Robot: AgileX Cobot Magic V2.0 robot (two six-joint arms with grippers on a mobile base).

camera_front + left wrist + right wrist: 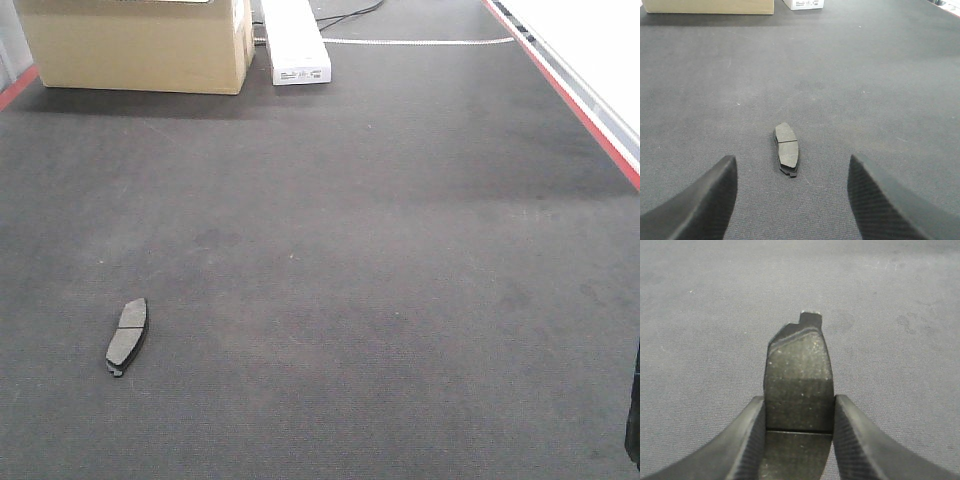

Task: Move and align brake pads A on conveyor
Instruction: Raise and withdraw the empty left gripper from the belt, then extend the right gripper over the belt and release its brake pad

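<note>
Right gripper (799, 402) clamped one brake pad (799, 370) | left gripper (792, 161) gaped over second pad (787, 149) | risk was edge-grip slip, skewing placement on conveyor (900, 300)

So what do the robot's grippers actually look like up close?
Both look alike. The left gripper has two thick matte black fingers with a fine woven, carbon-fibre-like texture, broad at the base and curving to rounded tips. The right gripper has the same kind. No cables or markings show.

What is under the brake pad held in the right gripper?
Only conveyor belt shows around the brake pad in the right gripper; the patch directly beneath is hidden.
</note>
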